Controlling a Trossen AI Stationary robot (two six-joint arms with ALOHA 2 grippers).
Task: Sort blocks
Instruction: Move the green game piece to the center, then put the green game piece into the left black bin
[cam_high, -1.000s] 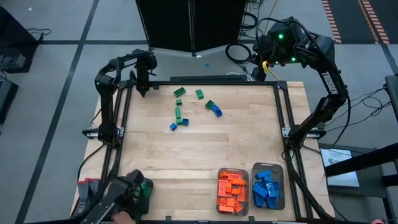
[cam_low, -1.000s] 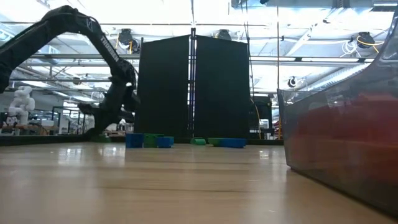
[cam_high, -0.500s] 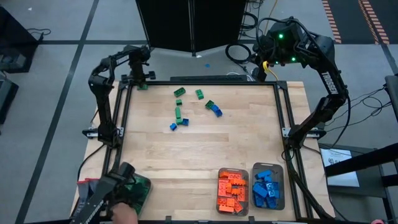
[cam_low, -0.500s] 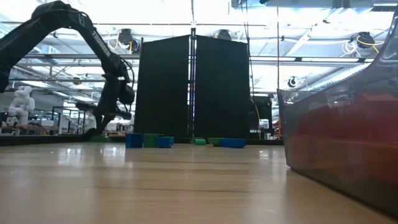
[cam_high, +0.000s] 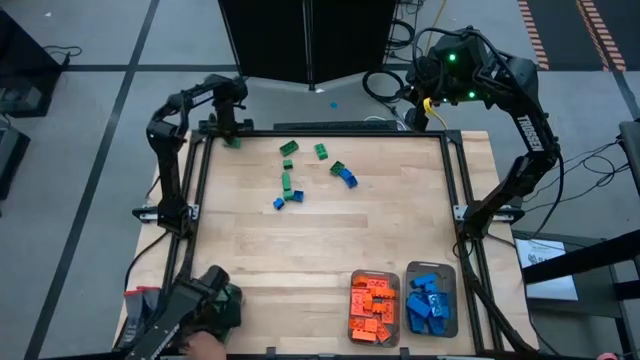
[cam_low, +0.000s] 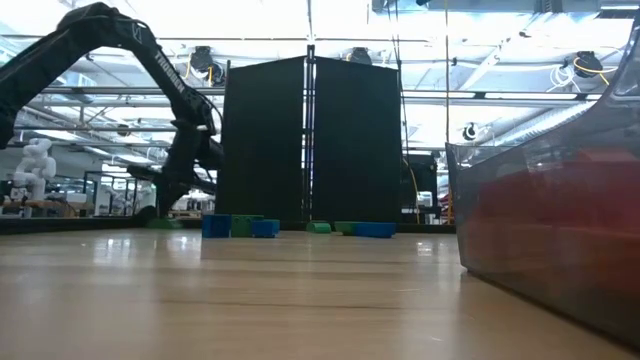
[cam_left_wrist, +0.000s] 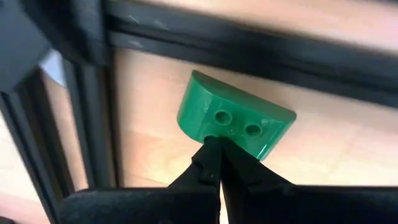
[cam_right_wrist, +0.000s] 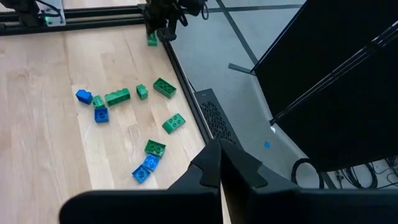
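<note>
Orange blocks (cam_high: 373, 306) and blue blocks (cam_high: 430, 301) are already sitting in two trays (cam_high: 456, 300) at five o'clock on the wooden table (cam_high: 330, 240); loose green and blue blocks (cam_high: 300, 172) are waiting at twelve. The left tool (cam_high: 231, 135) is pinching a green block (cam_left_wrist: 233, 124) at eleven o'clock. The right tool (cam_right_wrist: 219, 165) is hanging together beyond one o'clock, above grey floor (cam_high: 90, 110).

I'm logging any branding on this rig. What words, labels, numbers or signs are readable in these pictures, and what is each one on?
"TROSSEN": white lettering running along the right arm in the high view.
White lettering on the left arm in the low view: too blurred to read.
Nothing readable on the blocks, the trays or the table.
</note>
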